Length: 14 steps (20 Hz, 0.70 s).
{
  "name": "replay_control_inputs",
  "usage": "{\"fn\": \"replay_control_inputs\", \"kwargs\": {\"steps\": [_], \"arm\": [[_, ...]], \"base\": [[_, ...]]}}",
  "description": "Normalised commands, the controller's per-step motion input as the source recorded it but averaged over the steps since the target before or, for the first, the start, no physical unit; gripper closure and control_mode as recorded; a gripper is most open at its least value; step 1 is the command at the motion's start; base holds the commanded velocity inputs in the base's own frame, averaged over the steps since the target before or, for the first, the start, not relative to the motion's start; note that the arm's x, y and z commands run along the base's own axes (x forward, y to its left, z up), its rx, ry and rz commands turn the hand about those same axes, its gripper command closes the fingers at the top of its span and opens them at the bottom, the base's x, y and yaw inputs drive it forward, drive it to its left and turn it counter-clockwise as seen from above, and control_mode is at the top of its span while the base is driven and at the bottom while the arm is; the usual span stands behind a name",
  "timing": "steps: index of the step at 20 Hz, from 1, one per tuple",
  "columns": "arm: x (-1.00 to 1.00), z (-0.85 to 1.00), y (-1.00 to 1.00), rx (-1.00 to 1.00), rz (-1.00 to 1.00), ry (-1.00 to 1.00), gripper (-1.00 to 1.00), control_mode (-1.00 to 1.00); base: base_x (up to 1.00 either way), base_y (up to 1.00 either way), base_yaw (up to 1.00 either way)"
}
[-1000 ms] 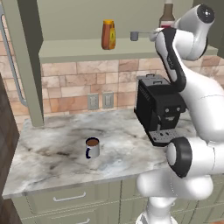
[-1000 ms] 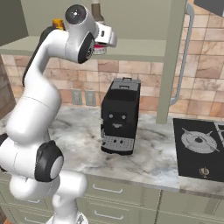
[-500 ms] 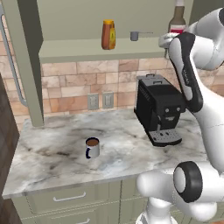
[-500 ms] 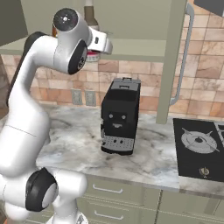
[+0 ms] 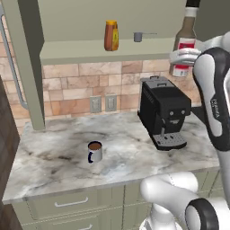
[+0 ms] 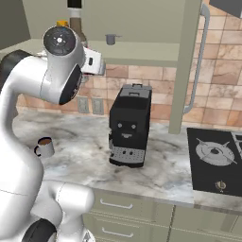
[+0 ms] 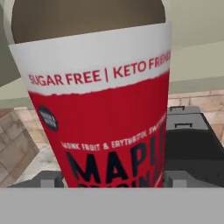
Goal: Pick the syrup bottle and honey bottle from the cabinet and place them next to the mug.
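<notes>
**Q:** What shows from the left base camera?

**A:** My jaws are up high, clenched on the syrup bottle. It stands upright in them, just out in front of the cabinet shelf's right end. The honey bottle is on that shelf, well off to the left of my jaws, with a small grey measuring cup between us. Directly below my jaws is a black coffee machine on the marble tabletop. The mug sits far below and to the left, well apart from the machine.

**Q:** And from the right base camera?

**A:** My arm hides most of the syrup bottle; its black cap and brown neck rise above my wrist. The coffee machine is below and to the right, the mug low on the left, and a stovetop far right.

**Q:** And the hand camera?

**A:** The syrup bottle's red-and-white label sits right between my jaws, reading "SUGAR FREE | KETO". The coffee machine lies beyond it.
</notes>
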Motion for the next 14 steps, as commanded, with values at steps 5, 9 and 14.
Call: {"fn": "replay_control_inputs", "kwargs": {"steps": [5,9,14], "arm": [[-0.49,-0.37,0.48,0.04,0.34,0.0,1.0,-1.0],[-0.29,-0.4,0.45,0.02,0.41,0.0,1.0,-1.0],[-0.18,-0.39,0.41,0.0,0.44,0.0,1.0,-1.0]], "base": [[0.0,0.0,0.0],[0.0,0.0,0.0],[0.0,0.0,0.0]]}}
